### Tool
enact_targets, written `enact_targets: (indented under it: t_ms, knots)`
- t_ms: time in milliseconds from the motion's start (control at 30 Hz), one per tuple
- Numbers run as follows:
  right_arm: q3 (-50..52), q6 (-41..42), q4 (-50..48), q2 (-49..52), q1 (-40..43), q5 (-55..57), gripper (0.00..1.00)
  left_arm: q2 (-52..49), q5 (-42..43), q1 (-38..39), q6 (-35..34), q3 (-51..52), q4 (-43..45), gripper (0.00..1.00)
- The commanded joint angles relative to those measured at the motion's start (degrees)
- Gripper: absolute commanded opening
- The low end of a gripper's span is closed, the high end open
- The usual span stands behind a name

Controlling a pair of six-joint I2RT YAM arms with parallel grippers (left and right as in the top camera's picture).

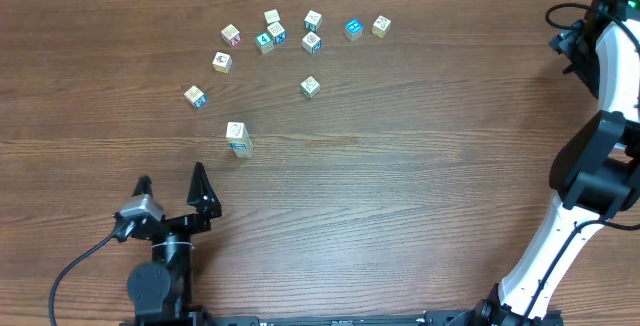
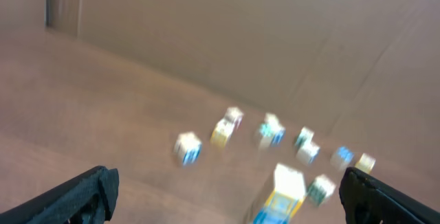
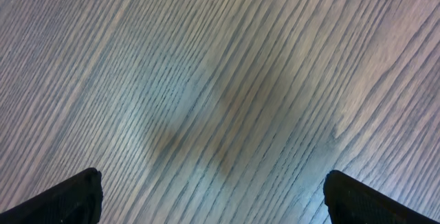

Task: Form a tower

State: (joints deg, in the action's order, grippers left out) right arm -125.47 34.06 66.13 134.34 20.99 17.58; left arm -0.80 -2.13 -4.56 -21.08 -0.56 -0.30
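The tower [image 1: 237,138] is a short one-cube-wide stack on the wooden table, cream on top with a blue-teal face below. In the blurred left wrist view the tower [image 2: 283,193] stands ahead and right of centre. My left gripper [image 1: 172,178] is open, a short way in front of and left of the tower, with nothing between its fingers. In its own view the left gripper [image 2: 227,186] frames the tower and loose cubes. My right gripper [image 3: 213,186] is open over bare wood, far from the cubes.
Several loose cubes lie in an arc behind the tower, from one at the left [image 1: 195,96] past a middle one [image 1: 310,87] to the far right one [image 1: 381,26]. The right arm [image 1: 590,156] stands along the table's right edge.
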Motion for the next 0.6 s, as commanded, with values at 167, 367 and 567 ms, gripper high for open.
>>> enact_targets:
  t_ms: [167, 367, 567]
  knots:
    - [-0.9, 0.0, -0.1, 0.4, 0.0, 0.8, 1.0, 0.6, 0.3, -0.3, -0.3, 0.3, -3.9, 0.99]
    - [-0.9, 0.0, -0.1, 0.4, 0.0, 0.8, 1.0, 0.6, 0.3, -0.3, -0.3, 0.3, -4.0, 0.99]
    - [-0.9, 0.0, -0.1, 0.4, 0.0, 0.8, 1.0, 0.6, 0.3, -0.3, -0.3, 0.3, -4.0, 0.99]
